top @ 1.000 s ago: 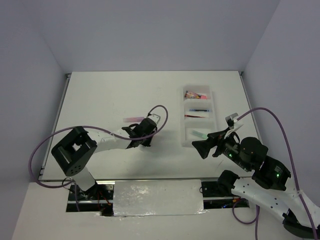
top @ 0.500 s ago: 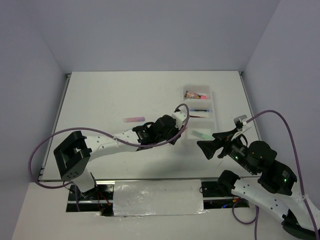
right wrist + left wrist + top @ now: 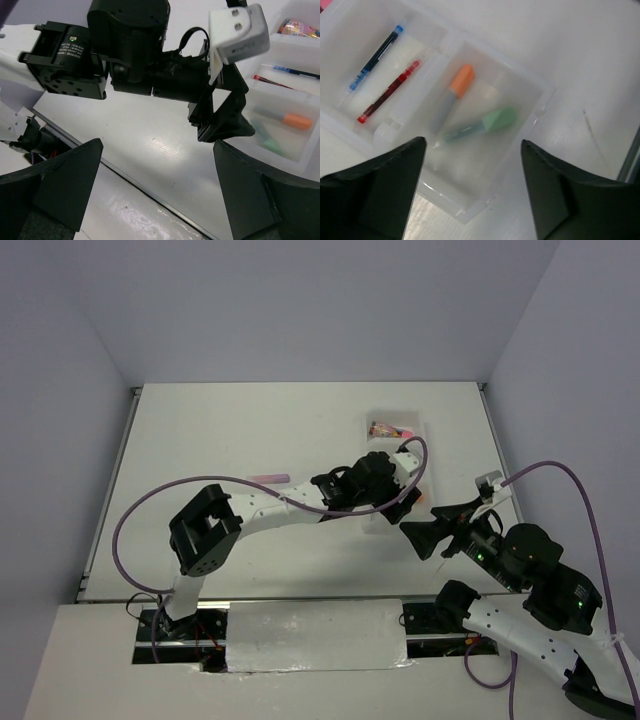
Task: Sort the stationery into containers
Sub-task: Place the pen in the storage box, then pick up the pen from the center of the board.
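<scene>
The left pincer (image 3: pixel 472 145) hangs over the tray (image 3: pixel 470 172) with its fingers spread wide and nothing between them. Straight under the gap is the tray's end compartment. In it lie an orange marker (image 3: pixel 454 95) and a green marker (image 3: pixel 481 125), set at an angle to each other with their lower ends close together; I cannot tell whether they touch. One compartment further along, ahead of the pincer's tips, a blue pen (image 3: pixel 375 57) and a red pen (image 3: pixel 387 92) lie nearly parallel and a little apart. In the top view the last compartment, beyond the pincer, holds a small heap of pink things (image 3: pixel 390 428) too small to tell apart.

A pink marker (image 3: pixel 267 478) lies on the table (image 3: pixel 220 430), outside the tray. It is well behind the left pincer, beside that arm's forearm.

The right pincer (image 3: pixel 157 145) is also wide open and holds nothing. It hovers above bare table just beside the near end of the tray. Its tips point toward the left pincer, which is near but apart from it. From its wrist view the tray lies ahead and off to one side, the orange and green markers nearest.
</scene>
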### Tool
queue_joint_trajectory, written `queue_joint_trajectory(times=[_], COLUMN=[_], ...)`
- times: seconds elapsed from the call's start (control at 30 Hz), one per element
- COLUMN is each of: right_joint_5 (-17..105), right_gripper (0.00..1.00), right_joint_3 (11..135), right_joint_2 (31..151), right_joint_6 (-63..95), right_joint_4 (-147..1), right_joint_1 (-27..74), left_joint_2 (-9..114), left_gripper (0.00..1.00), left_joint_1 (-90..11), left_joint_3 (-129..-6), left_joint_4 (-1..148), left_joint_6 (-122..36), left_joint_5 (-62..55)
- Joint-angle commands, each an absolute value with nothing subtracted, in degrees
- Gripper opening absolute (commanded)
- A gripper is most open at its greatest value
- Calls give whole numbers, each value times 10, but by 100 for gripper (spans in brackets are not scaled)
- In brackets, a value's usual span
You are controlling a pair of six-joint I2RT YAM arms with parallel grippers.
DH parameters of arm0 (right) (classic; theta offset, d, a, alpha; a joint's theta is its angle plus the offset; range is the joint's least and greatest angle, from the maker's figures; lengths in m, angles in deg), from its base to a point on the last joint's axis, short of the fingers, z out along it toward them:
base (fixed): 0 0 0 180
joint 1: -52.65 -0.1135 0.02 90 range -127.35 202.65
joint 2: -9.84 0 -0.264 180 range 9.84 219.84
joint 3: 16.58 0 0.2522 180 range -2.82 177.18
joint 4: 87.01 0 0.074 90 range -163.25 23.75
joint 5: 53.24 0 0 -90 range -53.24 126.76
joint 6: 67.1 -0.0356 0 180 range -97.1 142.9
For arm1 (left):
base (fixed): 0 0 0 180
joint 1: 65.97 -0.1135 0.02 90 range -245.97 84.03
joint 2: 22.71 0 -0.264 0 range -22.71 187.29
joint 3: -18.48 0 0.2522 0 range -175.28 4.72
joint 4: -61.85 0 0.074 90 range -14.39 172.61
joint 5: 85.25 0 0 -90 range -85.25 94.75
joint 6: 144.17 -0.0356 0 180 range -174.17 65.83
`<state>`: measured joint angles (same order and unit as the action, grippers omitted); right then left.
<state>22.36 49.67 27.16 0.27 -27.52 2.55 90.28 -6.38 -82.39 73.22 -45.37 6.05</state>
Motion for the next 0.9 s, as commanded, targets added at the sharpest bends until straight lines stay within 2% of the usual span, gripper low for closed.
queue_joint_trajectory(times=[0.0, 0.13, 0.3, 0.5, 0.6, 0.63, 0.73, 0.87], right_joint_5=[211, 210, 217, 237, 250, 252, 259, 251], right_gripper=[100, 100, 100, 100, 100, 100, 100, 100], right_joint_3=[522, 518, 502, 472, 467, 468, 472, 468], right_joint_2=[264, 265, 260, 252, 257, 259, 263, 252], right_joint_6=[8, 11, 15, 17, 17, 18, 19, 18], right_joint_4=[-266, -270, -290, -329, -335, -334, -326, -323], right_joint_1=[22, 22, 23, 22, 22, 22, 22, 22], left_joint_2=[896, 834, 719, 682, 694, 699, 713, 697], left_gripper=[99, 99, 99, 99, 97, 92, 87, 87], left_joint_1=[-71, -90, -172, -281, -303, -309, -332, -338], left_joint_3=[-829, -760, -626, -540, -524, -525, -525, -503], left_joint_4=[713, 706, 717, 790, 792, 799, 809, 797], left_joint_6=[-460, -450, -425, -378, -376, -375, -361, -355], left_joint_5=[64, 152, 283, 308, 296, 294, 266, 252])
